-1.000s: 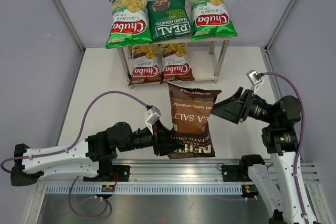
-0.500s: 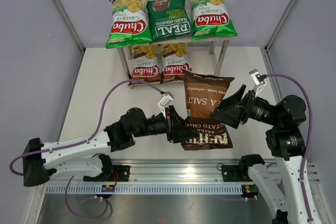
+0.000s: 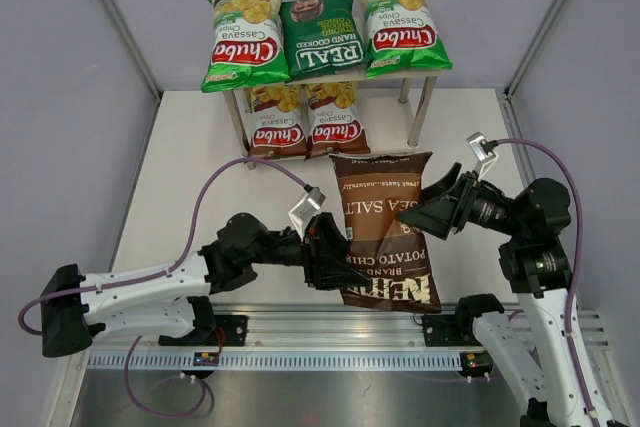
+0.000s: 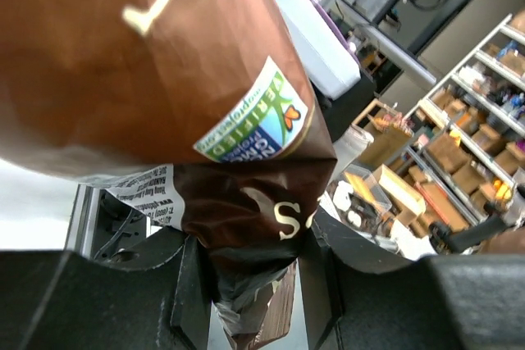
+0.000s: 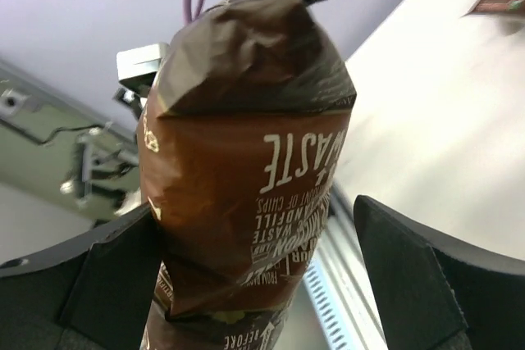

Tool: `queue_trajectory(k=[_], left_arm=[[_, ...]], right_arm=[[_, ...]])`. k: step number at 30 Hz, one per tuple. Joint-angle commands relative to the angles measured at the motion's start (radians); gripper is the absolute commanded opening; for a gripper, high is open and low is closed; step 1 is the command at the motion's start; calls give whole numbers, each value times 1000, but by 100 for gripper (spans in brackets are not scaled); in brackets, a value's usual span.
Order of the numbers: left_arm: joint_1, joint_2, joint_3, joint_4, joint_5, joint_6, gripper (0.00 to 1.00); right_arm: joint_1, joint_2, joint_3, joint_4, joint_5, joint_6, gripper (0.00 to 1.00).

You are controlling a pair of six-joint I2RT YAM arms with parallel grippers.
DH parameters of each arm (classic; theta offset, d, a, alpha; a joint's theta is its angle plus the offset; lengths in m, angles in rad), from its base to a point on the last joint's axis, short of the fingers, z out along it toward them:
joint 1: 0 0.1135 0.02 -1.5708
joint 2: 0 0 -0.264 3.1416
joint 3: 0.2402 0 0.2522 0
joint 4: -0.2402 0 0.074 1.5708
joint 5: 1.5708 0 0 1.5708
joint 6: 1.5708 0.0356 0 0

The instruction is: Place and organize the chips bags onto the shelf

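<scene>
Nearest to me, the left gripper (image 3: 330, 262) is pinching the near left corner of the dark-brown Kettle bag (image 3: 385, 237). Its jaws are standing partly closed. In the left wrist view the crimped edge of the bag is sitting squeezed between the two fingers (image 4: 193, 301).

The bag is lying between the two arms, over the white surface (image 3: 170, 177), just in front of the shelf (image 3: 421, 117). Its far end is pointing toward the shelf, and I cannot tell whether any part of it is touching the surface.

On the right side of the bag, the right gripper (image 3: 432, 209) is standing wide open. In the right wrist view the side edge of the bag is rising between its spread fingers, and they are not gripping it.

Farther back, two brown Chuba bags (image 3: 277, 122) (image 3: 337, 119) are standing side by side on the lower tier, filling its left and middle parts.

On the top tier three bags are lying in a row: a light-green Chuba bag (image 3: 245, 39) on the left, the dark-green REAL bag (image 3: 320, 35) in the middle, and the second light-green Chuba bag (image 3: 403, 27) on the right.
</scene>
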Motion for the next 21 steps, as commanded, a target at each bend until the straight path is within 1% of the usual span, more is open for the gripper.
queue_trajectory(k=[1,3,4,6,7,9,10,11,12,13,14,15,17,18,19,20,21], left_arm=[[-23,-12,32,131,131,90,0],[-23,-3,45,97,129,104,0],[-23,0,51,80,132,129,0],[-23,5,68,11,131,157,0],[-23,8,81,-10,137,189,0],[-21,3,95,-90,112,220,1],[-21,-1,108,-121,73,243,2],[-18,-3,114,-171,53,248,4],[-15,-3,123,-193,43,249,4],[-14,-8,135,-210,25,254,4],[-14,-9,143,-251,7,257,4],[-14,-14,154,-280,-15,262,5],[-11,-27,170,-358,-94,269,8],[-9,-37,164,-371,-119,268,11],[-6,-47,158,-374,-156,259,15],[-3,-67,148,-368,-170,251,19],[-3,-81,125,-359,-188,240,26]], right_arm=[[-3,28,-48,376,-93,300,99],[-3,28,-44,458,-111,385,99],[-3,32,-41,472,-125,411,99],[-3,35,-27,436,-123,420,97],[-3,34,-22,439,-127,426,89],[-3,28,-16,417,-136,431,78],[-3,25,-13,394,-125,420,70],[-3,18,-2,338,-110,340,58],[-3,3,34,199,-91,281,56],[-3,-2,54,114,-58,221,56],[-3,-5,68,65,-48,155,55],[-3,-15,79,39,-42,146,53],[-3,-25,79,58,-30,159,46],[-3,-37,76,81,-19,164,34],[-3,-43,76,96,1,169,30],[-3,-49,73,116,7,191,29],[-3,-58,65,167,13,210,21]])
